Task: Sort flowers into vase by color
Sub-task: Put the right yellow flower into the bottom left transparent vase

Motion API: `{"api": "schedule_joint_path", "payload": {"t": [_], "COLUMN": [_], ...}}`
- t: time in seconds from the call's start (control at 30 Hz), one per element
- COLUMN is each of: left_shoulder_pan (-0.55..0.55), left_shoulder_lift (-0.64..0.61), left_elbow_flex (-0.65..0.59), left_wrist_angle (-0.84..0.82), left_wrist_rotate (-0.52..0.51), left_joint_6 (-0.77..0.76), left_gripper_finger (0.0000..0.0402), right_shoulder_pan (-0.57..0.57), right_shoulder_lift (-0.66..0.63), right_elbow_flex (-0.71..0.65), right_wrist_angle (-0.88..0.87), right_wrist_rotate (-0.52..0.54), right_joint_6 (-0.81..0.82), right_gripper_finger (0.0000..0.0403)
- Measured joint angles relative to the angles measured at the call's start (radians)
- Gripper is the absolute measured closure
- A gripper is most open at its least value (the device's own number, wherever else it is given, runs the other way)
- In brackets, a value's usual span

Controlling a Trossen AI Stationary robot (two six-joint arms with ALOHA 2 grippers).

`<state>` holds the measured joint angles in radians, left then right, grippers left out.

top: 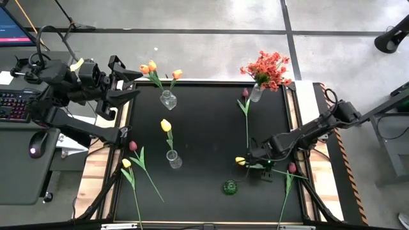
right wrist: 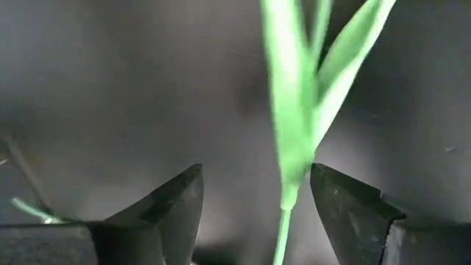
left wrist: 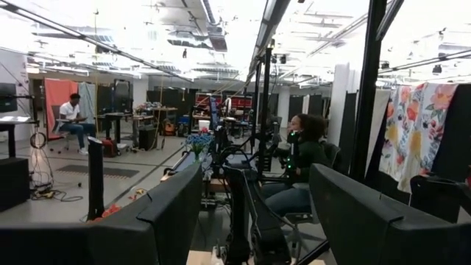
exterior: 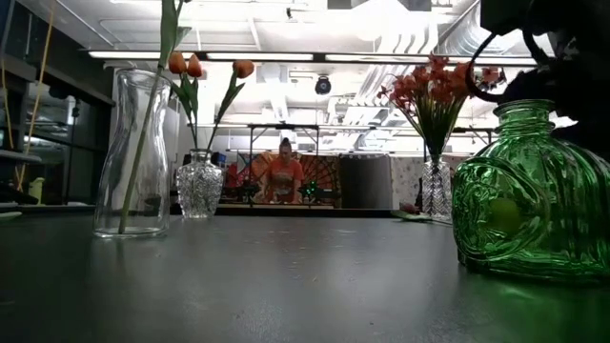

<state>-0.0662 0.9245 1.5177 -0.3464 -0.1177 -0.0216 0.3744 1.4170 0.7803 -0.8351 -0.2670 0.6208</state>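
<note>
My right gripper [top: 255,164] is open and low over the table's near right part. It stands astride the green stem and leaves [right wrist: 291,147] of a yellow tulip [top: 240,161] that lies flat on the mat. The stem runs closer to one finger [right wrist: 346,206] without touching it. Just nearer is a green glass vase [top: 230,187], also large in the low view [exterior: 534,191]. Clear vases hold orange tulips [top: 153,67], one yellow tulip [top: 166,125] and red-orange sprays [top: 268,69]. My left gripper [top: 124,86] is open, raised past the table's far left corner.
Loose flowers lie on the mat: a pink tulip [top: 245,93] near the spray vase, a pink tulip [top: 292,168] by the right edge, and a pink [top: 133,145] and a yellow tulip [top: 126,163] at the near left. People are in the room beyond.
</note>
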Motion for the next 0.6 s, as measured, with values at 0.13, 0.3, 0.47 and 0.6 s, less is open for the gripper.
{"api": "schedule_joint_path", "payload": {"t": [0.13,0.3,0.47,0.6], "left_shoulder_pan": [0.000,0.000,0.000,0.000], "left_shoulder_lift": [0.000,0.000,0.000,0.000], "left_elbow_flex": [0.000,0.000,0.000,0.000], "left_wrist_angle": [0.000,0.000,0.000,0.000], "left_wrist_rotate": [0.000,0.000,-0.001,-0.001], "left_joint_6": [0.000,-0.003,-0.003,-0.003], "left_gripper_finger": [0.0163,0.0163,0.0163,0.0163], "right_shoulder_pan": [0.000,0.000,0.000,0.000], "right_shoulder_lift": [0.000,0.000,0.001,0.001], "right_elbow_flex": [-0.001,-0.022,-0.045,-0.050], "right_wrist_angle": [-0.076,-0.056,-0.028,-0.021], "right_wrist_rotate": [0.075,0.084,0.088,0.088], "right_joint_6": [-0.009,-0.016,-0.015,-0.016], "right_gripper_finger": [0.0186,0.0226,0.0248,0.0259]}}
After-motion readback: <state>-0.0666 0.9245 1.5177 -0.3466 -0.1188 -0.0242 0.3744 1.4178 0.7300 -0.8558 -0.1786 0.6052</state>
